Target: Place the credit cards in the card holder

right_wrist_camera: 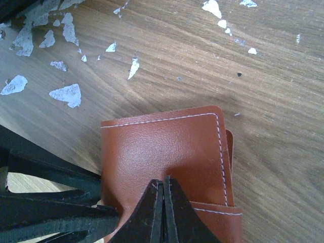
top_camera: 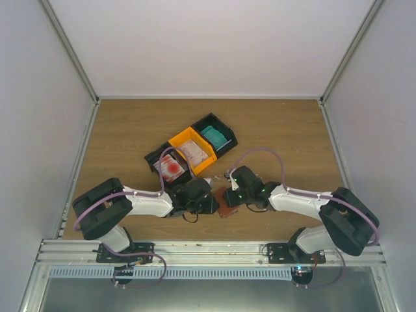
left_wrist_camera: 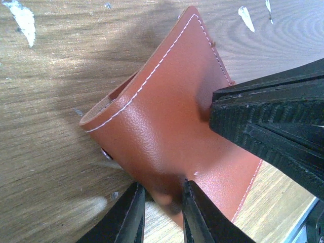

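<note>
The reddish-brown card holder (top_camera: 226,207) (left_wrist_camera: 167,116) (right_wrist_camera: 167,152) lies folded on the wood between both arms. My left gripper (top_camera: 213,203) (left_wrist_camera: 161,186) has its jaws a narrow gap apart, both tips against the holder's left edge, which fills the gap. My right gripper (top_camera: 229,194) (right_wrist_camera: 163,181) is shut, and its tip rests on the holder's top face. The credit cards sit in bins behind: teal ones (top_camera: 216,137), pale ones (top_camera: 195,153), and white ones with a red mark (top_camera: 172,168).
Three open bins stand in a diagonal row just behind the grippers: black (top_camera: 224,125), orange (top_camera: 175,138) and black (top_camera: 153,158). White scraps (right_wrist_camera: 66,93) (left_wrist_camera: 23,20) are stuck to the wood near the holder. Metal frame posts and white walls enclose the table.
</note>
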`<action>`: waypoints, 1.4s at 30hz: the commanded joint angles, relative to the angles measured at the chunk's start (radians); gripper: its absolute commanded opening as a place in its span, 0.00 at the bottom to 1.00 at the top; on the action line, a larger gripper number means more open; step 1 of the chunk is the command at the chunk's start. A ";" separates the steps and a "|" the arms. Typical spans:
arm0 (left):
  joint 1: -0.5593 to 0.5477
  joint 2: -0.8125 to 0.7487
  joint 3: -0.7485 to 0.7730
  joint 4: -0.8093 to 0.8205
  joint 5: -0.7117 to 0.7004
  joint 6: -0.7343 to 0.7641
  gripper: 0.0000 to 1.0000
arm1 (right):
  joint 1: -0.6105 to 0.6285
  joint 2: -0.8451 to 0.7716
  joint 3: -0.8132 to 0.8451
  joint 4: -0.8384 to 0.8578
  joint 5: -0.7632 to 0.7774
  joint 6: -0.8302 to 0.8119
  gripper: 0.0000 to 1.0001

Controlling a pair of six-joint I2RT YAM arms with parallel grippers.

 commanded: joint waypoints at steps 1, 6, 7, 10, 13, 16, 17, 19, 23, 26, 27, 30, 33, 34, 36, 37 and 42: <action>-0.002 0.045 -0.024 -0.090 0.008 -0.005 0.24 | 0.013 -0.021 0.011 -0.048 0.051 -0.007 0.01; -0.002 0.045 -0.026 -0.090 0.009 -0.006 0.24 | 0.012 -0.042 0.018 -0.043 0.066 0.010 0.01; -0.002 0.045 -0.024 -0.090 0.009 -0.007 0.24 | 0.012 -0.045 0.017 -0.043 0.069 0.011 0.01; -0.002 0.045 -0.025 -0.090 0.008 -0.007 0.24 | 0.011 -0.045 0.017 -0.044 0.073 0.011 0.01; -0.002 0.046 -0.024 -0.090 0.009 -0.006 0.24 | 0.011 -0.030 0.016 -0.044 0.076 0.008 0.01; -0.002 0.045 -0.026 -0.091 0.008 -0.006 0.24 | 0.012 -0.021 0.018 -0.042 0.082 0.004 0.01; -0.002 0.044 -0.026 -0.091 0.008 -0.007 0.24 | 0.012 -0.020 0.019 -0.041 0.083 0.001 0.00; -0.002 0.043 -0.025 -0.092 0.008 -0.007 0.24 | 0.011 -0.013 0.021 -0.039 0.075 -0.003 0.01; -0.002 0.042 -0.022 -0.095 0.008 -0.006 0.24 | 0.012 0.005 0.014 -0.027 0.042 -0.009 0.00; -0.002 0.045 -0.020 -0.091 0.008 -0.003 0.24 | 0.014 0.014 0.001 -0.008 0.020 -0.010 0.01; -0.002 0.047 -0.019 -0.090 0.007 -0.001 0.24 | 0.015 0.015 -0.003 0.001 0.013 -0.007 0.01; -0.002 0.055 -0.018 -0.090 0.008 0.000 0.24 | 0.017 0.017 -0.013 0.022 -0.012 -0.002 0.01; -0.002 0.058 -0.017 -0.089 0.008 0.001 0.24 | 0.019 0.016 -0.016 0.023 -0.019 0.001 0.01; -0.002 0.059 -0.016 -0.089 0.009 0.001 0.24 | 0.019 0.016 -0.017 0.023 -0.021 0.004 0.00; -0.002 0.060 -0.014 -0.089 0.009 0.002 0.24 | 0.020 0.015 -0.025 0.020 -0.023 0.009 0.00; -0.001 0.061 -0.013 -0.090 0.009 0.002 0.24 | 0.022 0.013 -0.031 0.020 -0.022 0.012 0.00; 0.001 0.063 -0.011 -0.090 0.007 0.002 0.24 | 0.037 0.012 -0.078 0.037 -0.019 0.038 0.01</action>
